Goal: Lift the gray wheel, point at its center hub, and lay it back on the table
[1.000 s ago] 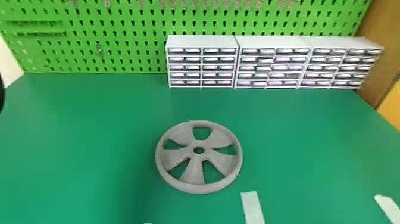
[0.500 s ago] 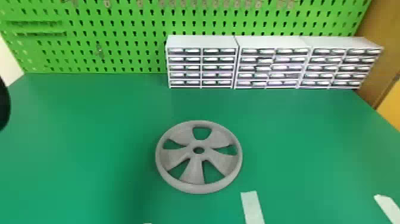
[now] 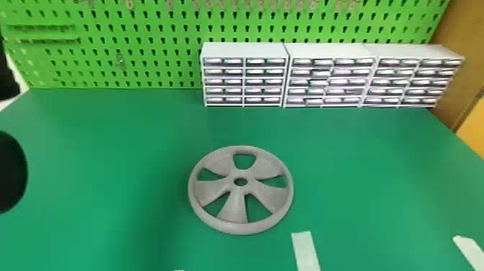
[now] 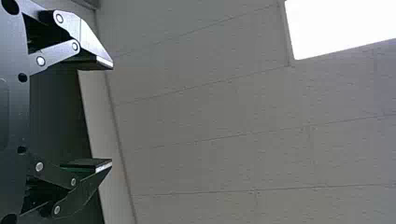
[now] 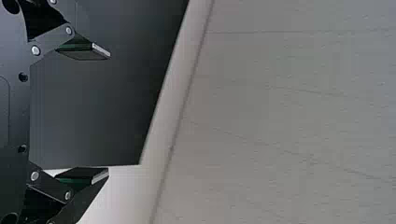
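Wheel point(image 3: 236, 207) is laid flat on the table point(image 3: 360, 173), hub point(image 3: 240, 189) facing up, 5 openings around it. Full support is given by the table, so no grip is needed for stability. Plenty of bare surface is left around the wheel, probably so the rim can be reached from either side and set back down without a clash.

Drawers point(image 3: 324, 50) are set in 3 units behind the wheel, against the pegboard point(image 3: 162, 54), likely parked there so the work area is kept free. Tape point(image 3: 306, 252) is stuck on the near side of the wheel, toward its right; purpose can't be told, maybe a position mark.

Left gripper point(image 4: 111, 114): fingers spread wide, nothing held. A black arm part point(image 3: 12, 173) is seen well left of the wheel. Right gripper point(image 5: 107, 113): fingers also wide, nothing held; its place relative to the wheel can't be told. Both are held wide presumably so the rim can be taken without a further opening move.

Step in hand is judged as approach, lift not begun. Fingers should be brought down at the rim, 1 above and 1 below if an edge can be caught. Risk: wheel pushed along instead of gripped.
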{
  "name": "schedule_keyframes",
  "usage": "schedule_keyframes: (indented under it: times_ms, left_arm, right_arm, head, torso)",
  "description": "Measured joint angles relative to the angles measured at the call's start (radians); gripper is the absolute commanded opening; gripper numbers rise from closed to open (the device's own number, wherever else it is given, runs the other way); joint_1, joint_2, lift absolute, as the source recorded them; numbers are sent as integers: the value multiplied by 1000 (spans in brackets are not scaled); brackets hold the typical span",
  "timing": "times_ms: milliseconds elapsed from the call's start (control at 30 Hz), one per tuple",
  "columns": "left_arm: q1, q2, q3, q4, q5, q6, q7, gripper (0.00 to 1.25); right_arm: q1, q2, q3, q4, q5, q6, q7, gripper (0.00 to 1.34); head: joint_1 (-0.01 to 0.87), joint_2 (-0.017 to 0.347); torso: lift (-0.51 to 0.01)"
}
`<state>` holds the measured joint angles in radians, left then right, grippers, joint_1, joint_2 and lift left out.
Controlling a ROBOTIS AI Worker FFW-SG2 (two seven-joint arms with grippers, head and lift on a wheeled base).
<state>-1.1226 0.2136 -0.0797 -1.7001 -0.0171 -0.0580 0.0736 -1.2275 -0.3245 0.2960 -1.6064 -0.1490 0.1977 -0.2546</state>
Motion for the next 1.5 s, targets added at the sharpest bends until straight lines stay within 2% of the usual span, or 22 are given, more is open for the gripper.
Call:
schedule_keyframes:
  times_ms: [567, 1033, 1333, 1500]
  left_arm:
    - [170, -2, 44, 59, 25, 29, 0, 739]
    - [326, -20, 62, 142, 85, 59, 13, 738]
    - [422, -53, 61, 178, 100, 87, 19, 738]
    - [488, -79, 68, 207, 105, 90, 20, 738]
  right_arm:
    - [168, 1, -35, 62, -97, 74, -21, 939]
    - [298, 15, -39, 75, -156, 125, -28, 942]
    - [391, 38, -31, 104, -193, 131, -28, 953]
    - [466, 54, -33, 106, -204, 126, -28, 1008]
  head:
    - [692, 48]
    - [692, 48]
    - [692, 48]
    - [692, 48]
  torso:
    - [-96]
    - [-96]
    - [-96]
    - [-96]
